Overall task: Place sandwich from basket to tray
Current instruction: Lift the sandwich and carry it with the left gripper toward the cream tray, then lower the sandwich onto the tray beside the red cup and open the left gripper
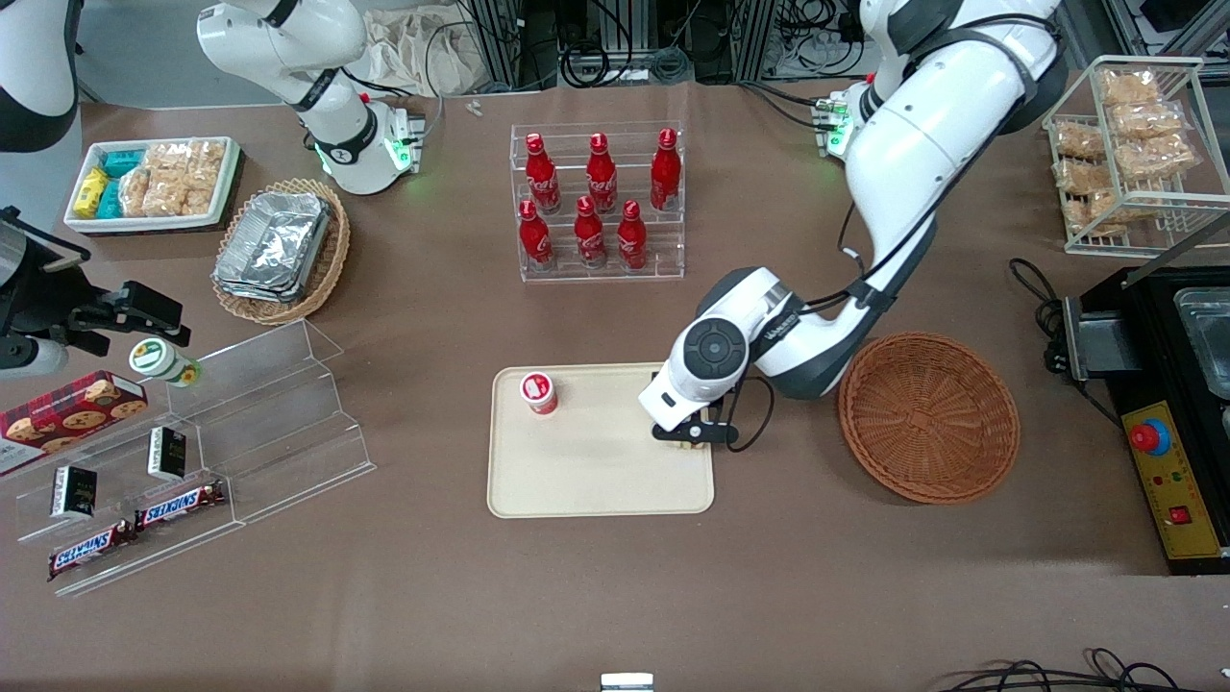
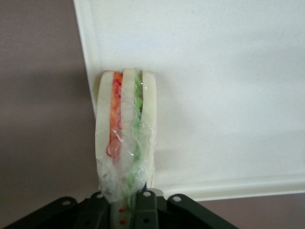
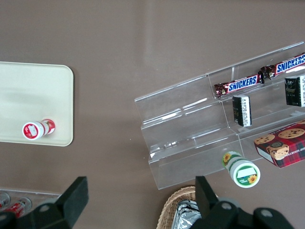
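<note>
The sandwich (image 2: 126, 136), a plastic-wrapped wedge of white bread with orange-red and green layers, is pinched at its narrow end by my left gripper (image 2: 126, 202), which is shut on it. It hangs edge-on over the rim of the beige tray (image 2: 214, 95), and I cannot tell whether it touches the tray. From the front, the gripper (image 1: 694, 437) sits low over the tray (image 1: 596, 481) at the edge closest to the round reddish-brown basket (image 1: 927, 418) and hides nearly all of the sandwich. Nothing lies in the basket.
A small red-and-white cup (image 1: 539, 392) stands on the tray. Farther from the camera is a clear rack of red bottles (image 1: 598, 204). A clear stepped shelf (image 1: 207, 437) with snacks lies toward the parked arm's end. A black appliance (image 1: 1168, 413) stands beside the basket.
</note>
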Controlling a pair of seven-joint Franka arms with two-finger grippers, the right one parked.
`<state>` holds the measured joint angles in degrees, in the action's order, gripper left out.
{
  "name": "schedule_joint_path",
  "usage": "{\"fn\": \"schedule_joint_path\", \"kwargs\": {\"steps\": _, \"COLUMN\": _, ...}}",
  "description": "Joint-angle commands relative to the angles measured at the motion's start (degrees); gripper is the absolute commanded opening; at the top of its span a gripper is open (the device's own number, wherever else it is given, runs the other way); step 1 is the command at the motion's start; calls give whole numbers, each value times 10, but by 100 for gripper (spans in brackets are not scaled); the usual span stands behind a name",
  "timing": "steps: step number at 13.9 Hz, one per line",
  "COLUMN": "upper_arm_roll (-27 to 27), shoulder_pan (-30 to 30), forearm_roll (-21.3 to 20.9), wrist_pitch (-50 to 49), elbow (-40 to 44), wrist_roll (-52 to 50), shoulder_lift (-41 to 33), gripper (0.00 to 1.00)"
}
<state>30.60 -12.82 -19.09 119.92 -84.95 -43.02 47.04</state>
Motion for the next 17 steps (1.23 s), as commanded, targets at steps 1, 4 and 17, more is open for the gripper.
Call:
{"fn": "schedule_joint_path", "kwargs": {"steps": 1, "upper_arm_roll": -19, "shoulder_pan": -19, "forearm_roll": -10, "wrist_pitch": 11, "elbow": 22, "wrist_roll": -7, "shoulder_lift": 16, "gripper": 84}}
{"fn": "schedule_joint_path", "kwargs": {"steps": 4, "upper_arm_roll": -20, "shoulder_pan": -15, "forearm_roll": -9, "wrist_pitch": 10, "elbow": 24, "wrist_roll": -7, "shoulder_lift": 6, "gripper": 100}}
{"fn": "schedule_joint_path", "kwargs": {"steps": 17, "upper_arm_roll": -19, "shoulder_pan": 75, "forearm_roll": 48, "wrist_pitch": -171, "elbow": 52, "wrist_roll": -9, "shoulder_lift": -208, "gripper": 100}}
